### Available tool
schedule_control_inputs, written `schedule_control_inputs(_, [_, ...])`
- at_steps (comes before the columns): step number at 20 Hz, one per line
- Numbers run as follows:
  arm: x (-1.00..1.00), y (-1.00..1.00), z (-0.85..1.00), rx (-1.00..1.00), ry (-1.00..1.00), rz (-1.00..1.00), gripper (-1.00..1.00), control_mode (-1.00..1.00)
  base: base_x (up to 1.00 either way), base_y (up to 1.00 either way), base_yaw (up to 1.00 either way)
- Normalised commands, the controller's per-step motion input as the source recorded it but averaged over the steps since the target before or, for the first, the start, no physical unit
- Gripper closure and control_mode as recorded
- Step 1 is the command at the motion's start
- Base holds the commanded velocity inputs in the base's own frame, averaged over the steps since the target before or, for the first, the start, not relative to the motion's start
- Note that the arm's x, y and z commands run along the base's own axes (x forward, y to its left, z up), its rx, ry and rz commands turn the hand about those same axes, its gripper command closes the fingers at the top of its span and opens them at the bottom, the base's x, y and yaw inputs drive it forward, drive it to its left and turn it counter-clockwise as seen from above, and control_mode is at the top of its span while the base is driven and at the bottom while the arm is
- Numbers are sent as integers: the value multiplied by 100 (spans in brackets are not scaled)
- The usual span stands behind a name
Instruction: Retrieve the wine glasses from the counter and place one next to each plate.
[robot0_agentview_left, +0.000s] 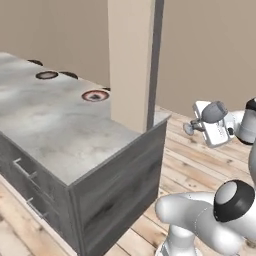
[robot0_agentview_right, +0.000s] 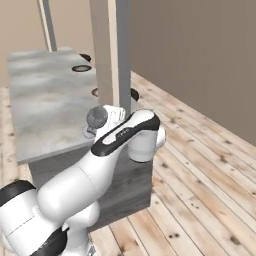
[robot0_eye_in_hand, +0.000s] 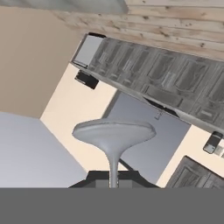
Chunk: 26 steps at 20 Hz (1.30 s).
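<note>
hand (robot0_agentview_left: 196, 127) clamped on wine glass (robot0_agentview_left: 190, 128) stem, glass lying sideways | held off counter (robot0_agentview_left: 60, 135) end; red-rimmed plate (robot0_agentview_left: 95, 95) on counter

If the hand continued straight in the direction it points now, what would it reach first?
Probably the far wall with the grey cabinets. The hand, shut on the wine glass, points past the counter and pillar toward it; depth is unclear.

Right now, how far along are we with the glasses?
Nothing looks placed yet: I see no glass beside the red plate or the darker plate on the counter. In hand: the claw is shut on one glass by its stem, off the counter. Left: placing it, then the second.
</note>
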Motion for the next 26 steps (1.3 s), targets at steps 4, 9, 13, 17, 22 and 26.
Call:
schedule_control_inputs(4, [0,0,0,0,0,0,100,100,100,-100,9])
schedule_control_inputs(9, [0,0,0,0,0,0,100,100,100,-100,9])
schedule_control_inputs(13, [0,0,0,0,0,0,100,100,100,-100,18])
schedule_control_inputs(17, [0,0,0,0,0,0,100,100,100,-92,22])
schedule_control_inputs(22, [0,0,0,0,0,0,100,100,100,-70,24])
schedule_control_inputs(26, [0,0,0,0,0,0,100,100,100,-58,25])
